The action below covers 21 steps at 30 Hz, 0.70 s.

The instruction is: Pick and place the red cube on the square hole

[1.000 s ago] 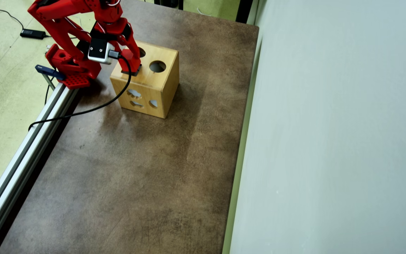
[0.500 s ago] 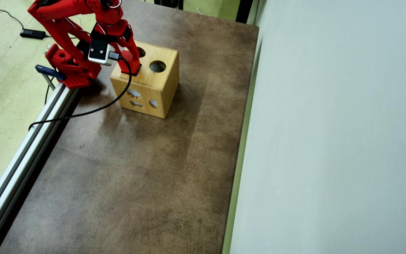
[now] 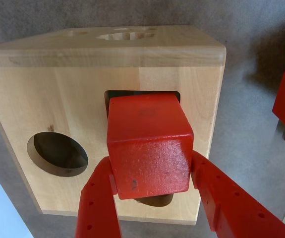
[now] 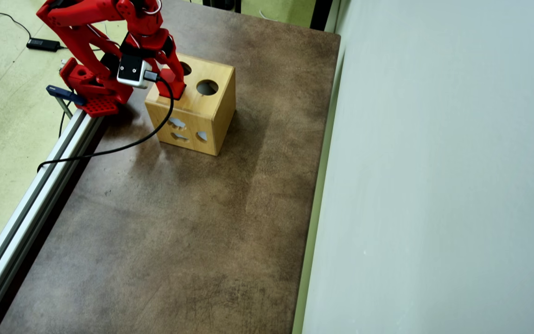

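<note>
Wrist view close above wooden box (image 3: 83, 94); overhead view far, perhaps tilted, sharing box (image 4: 202, 111).

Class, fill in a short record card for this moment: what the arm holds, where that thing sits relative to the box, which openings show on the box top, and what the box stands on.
held object: red cube, clamped between the two red fingers
cube position: over the square hole, partly covering it
box: light wooden box
other top opening: round hole, apart from the cube
support: brown table
gripper: gripper shut on the cube
</note>
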Available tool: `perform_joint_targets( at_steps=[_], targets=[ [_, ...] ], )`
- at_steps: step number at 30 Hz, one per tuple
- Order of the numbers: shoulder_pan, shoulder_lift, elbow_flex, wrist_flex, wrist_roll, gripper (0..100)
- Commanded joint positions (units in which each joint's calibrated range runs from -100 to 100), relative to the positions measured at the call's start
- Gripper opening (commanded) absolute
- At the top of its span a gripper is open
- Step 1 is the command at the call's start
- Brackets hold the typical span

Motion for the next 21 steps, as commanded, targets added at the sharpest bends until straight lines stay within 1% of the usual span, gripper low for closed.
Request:
perform_joint_targets(
  at_steps=[1, 21],
  targets=[
    [0.3, -0.1, -0.1, -0.2, 0.0, 2],
    [0.2, -0.4, -0.1, 0.4, 0.1, 2]
  ],
)
